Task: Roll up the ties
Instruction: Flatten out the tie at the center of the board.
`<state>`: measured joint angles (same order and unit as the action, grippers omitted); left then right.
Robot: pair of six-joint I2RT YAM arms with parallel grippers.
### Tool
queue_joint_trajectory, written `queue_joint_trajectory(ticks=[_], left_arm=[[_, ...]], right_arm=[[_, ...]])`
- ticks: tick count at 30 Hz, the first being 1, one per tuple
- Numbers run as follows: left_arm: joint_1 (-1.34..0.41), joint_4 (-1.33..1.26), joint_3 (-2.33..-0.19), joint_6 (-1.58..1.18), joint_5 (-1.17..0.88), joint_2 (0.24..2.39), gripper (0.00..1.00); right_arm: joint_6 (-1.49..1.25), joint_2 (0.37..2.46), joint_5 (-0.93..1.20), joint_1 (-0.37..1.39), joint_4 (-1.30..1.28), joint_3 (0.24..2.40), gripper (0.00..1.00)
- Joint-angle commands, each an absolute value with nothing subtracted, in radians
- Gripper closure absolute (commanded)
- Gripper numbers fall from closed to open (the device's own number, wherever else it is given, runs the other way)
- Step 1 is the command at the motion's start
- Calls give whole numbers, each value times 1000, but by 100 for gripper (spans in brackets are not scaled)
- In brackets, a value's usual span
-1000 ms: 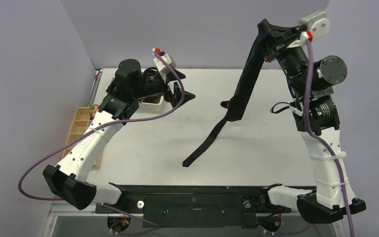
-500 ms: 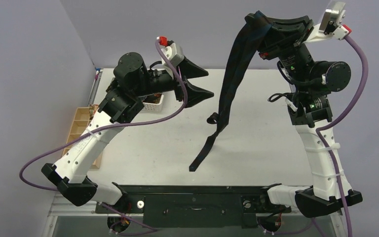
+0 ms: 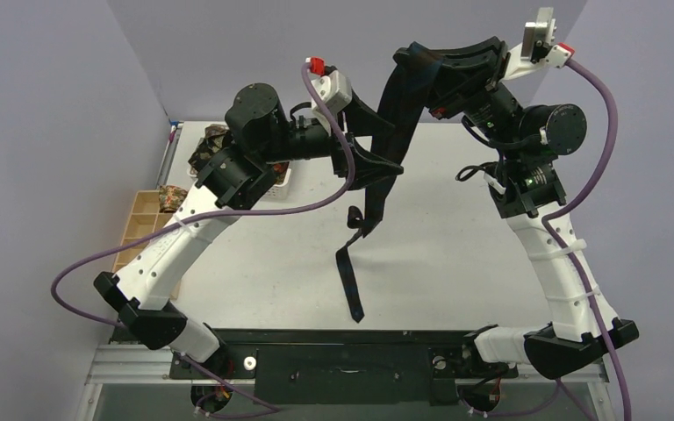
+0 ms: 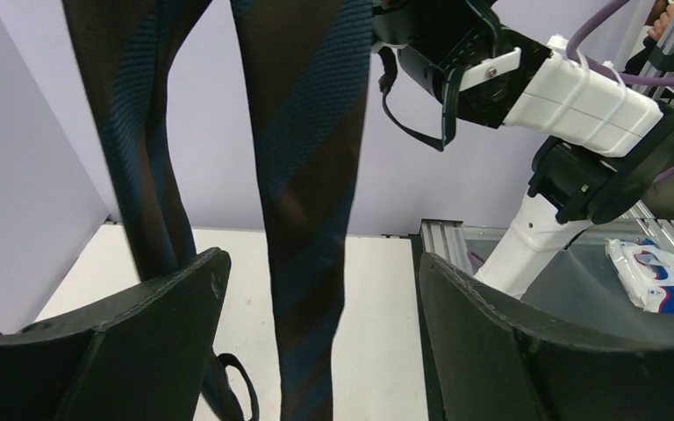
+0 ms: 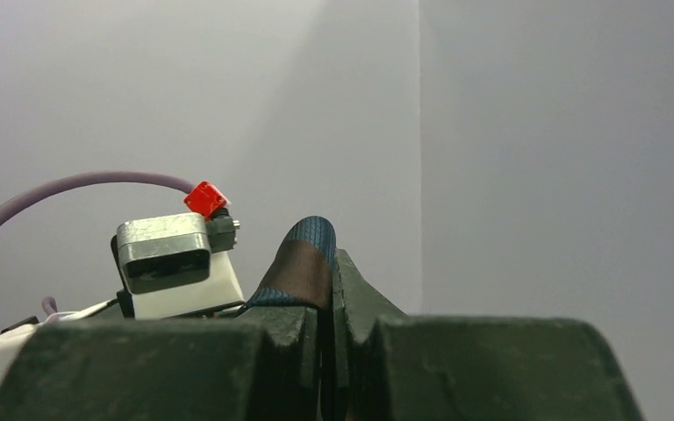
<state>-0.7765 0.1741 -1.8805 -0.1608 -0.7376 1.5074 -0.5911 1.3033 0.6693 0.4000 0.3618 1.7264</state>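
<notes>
Pale lilac walls close in a white tabletop. High above its far side, the right gripper is clamped on a dark tie with blue diagonal stripes. From its own camera the fingers are pressed together, with a fold of the tie poking up between them.

The tie drapes over that grip and hangs in two lengths. The longer one trails down toward the near edge of the tabletop, and I cannot tell whether its tip touches.

The left gripper is level with the hanging fabric, its fingers spread wide. In its wrist view one length of the tie falls between them.

At the left, behind that arm, sits a white basket. A wooden tray lies along the tabletop's edge, with a small patterned roll at its far end.
</notes>
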Motion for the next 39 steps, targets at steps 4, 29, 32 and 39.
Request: queue_joint_trajectory(ticks=[4,29,32,39], left_arm=[[-783,151,-1896,-133,-715,1538,25],[-927,177,-1576,71,-613,1372,100],[-927,189,-1762,154,-497,1387,100],[-1010,23,-1934,833,113,1463,100]], right_arm=[[-545,1281,689,424,391,1727,100],[-667,1394,616,273,420,1890,100],[-587,1371,625,251,370,1809,100],[-508,1356,654,228,273,1652,100]])
